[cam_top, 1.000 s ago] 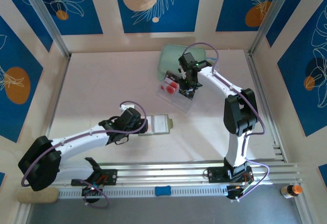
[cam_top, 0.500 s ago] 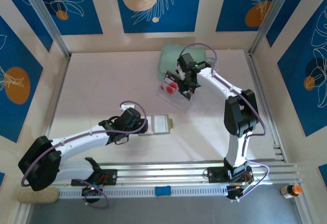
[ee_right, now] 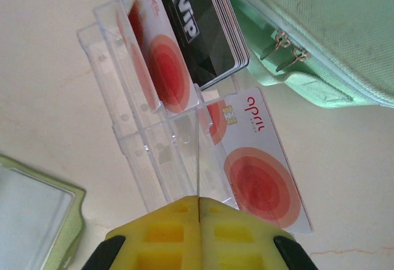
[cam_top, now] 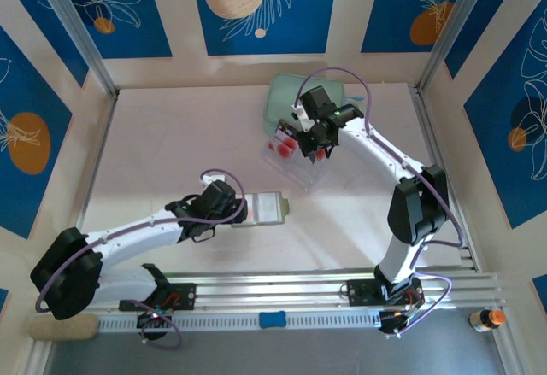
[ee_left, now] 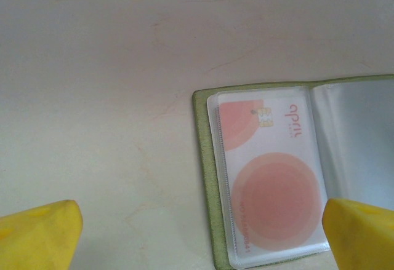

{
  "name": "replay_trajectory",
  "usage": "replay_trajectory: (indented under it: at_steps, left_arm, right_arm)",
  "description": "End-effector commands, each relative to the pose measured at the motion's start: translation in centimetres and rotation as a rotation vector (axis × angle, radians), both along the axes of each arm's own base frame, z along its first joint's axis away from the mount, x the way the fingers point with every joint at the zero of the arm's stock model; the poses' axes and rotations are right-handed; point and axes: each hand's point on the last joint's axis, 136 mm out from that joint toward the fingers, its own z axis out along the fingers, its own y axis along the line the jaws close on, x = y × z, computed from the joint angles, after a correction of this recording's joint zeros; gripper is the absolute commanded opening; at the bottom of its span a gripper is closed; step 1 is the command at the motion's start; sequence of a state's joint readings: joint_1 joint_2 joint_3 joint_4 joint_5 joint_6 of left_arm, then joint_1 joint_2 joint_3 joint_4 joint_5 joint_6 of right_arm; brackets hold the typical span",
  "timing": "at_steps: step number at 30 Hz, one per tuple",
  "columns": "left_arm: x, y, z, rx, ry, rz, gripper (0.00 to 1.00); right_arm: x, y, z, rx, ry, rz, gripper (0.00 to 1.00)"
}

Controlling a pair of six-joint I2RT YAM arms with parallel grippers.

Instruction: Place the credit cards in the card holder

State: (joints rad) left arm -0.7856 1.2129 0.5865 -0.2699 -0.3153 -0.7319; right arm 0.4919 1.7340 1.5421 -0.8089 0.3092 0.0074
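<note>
The olive-green card holder (cam_top: 267, 208) lies open on the table, and one credit card (ee_left: 271, 184) sits in its clear pocket. My left gripper (cam_top: 242, 211) hovers open just left of it, with its yellow fingertips (ee_left: 43, 233) wide apart over the holder's edge (ee_left: 203, 178). My right gripper (ee_right: 200, 205) is over the clear tray (ee_right: 141, 153), shut on a thin credit card seen edge-on (ee_right: 199, 153). More credit cards (ee_right: 163, 67) stand in the tray's slots. Another credit card (ee_right: 261, 171) stands in a back slot of the tray.
A mint-green zip case (cam_top: 286, 102) lies just behind the tray (cam_top: 295, 170), close to the right gripper (cam_top: 309, 143). Black VIP cards (ee_right: 197, 30) also stand in the tray. Aluminium rails run along the near edge.
The right gripper has shut on a card at the tray and shifted slightly, with its elbow swinging to the right. The left arm has not moved.
</note>
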Motion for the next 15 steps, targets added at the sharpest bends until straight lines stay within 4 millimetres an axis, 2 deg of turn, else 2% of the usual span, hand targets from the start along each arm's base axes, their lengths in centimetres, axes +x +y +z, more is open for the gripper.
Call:
replay_trajectory:
  at_steps: [1, 4, 9, 15]
  left_arm:
    - [0.7, -0.4, 1.2, -0.016, -0.021, -0.002, 1.00]
    - [0.8, -0.4, 1.2, -0.007, -0.020, -0.007, 1.00]
    - [1.0, -0.4, 1.3, 0.011, -0.018, -0.015, 1.00]
    - [1.2, -0.2, 1.2, 0.037, -0.006, -0.024, 1.00]
  right_arm:
    - [-1.0, 0.9, 2.5, 0.077, -0.027, 0.018, 0.00]
    - [-2.1, 1.9, 3.7, 0.182, -0.016, 0.003, 0.00]
    - [-4.2, 4.4, 5.5, 0.460, 0.035, -0.024, 0.00]
    - [-6.3, 7.2, 4.3, 0.808, 0.162, -0.095, 0.00]
